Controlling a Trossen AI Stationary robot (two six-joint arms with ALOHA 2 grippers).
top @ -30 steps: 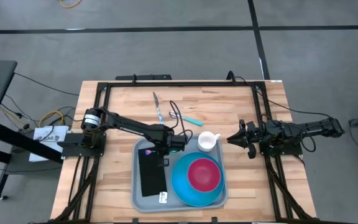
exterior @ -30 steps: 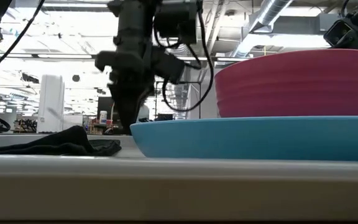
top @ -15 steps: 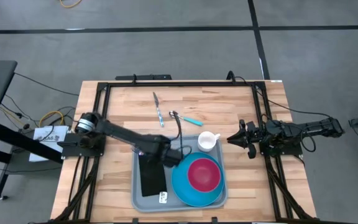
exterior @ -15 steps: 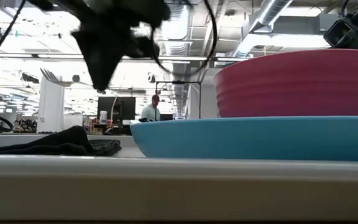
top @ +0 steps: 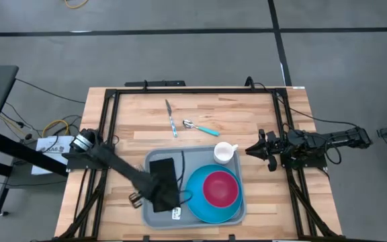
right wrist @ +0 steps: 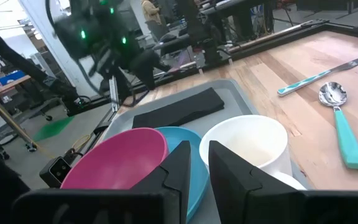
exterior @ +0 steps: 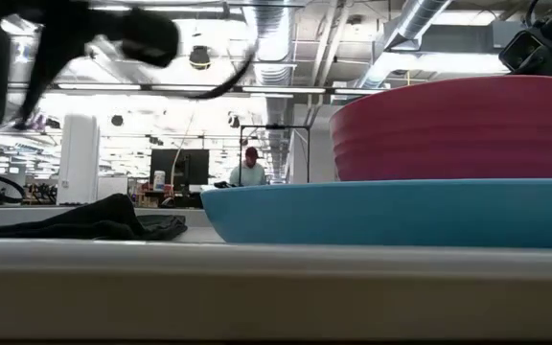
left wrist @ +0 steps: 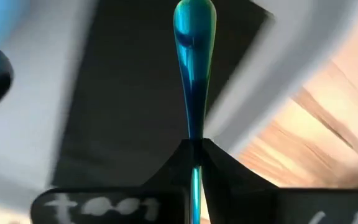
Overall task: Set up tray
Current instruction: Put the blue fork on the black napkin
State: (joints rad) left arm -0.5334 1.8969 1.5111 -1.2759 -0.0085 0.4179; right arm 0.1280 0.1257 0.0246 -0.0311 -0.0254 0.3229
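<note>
Having swung back over the tray's [top: 154, 216] near-left corner, the left gripper [left wrist: 194, 163], jaws clamped on a teal-handled utensil [left wrist: 193, 59], must next lay it on the napkin [top: 162, 171].

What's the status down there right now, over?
Left gripper shut on teal-handled utensil, over napkin on tray. Right gripper slightly open, waiting at right edge. Plate, bowl, cup fill tray's right.
</note>
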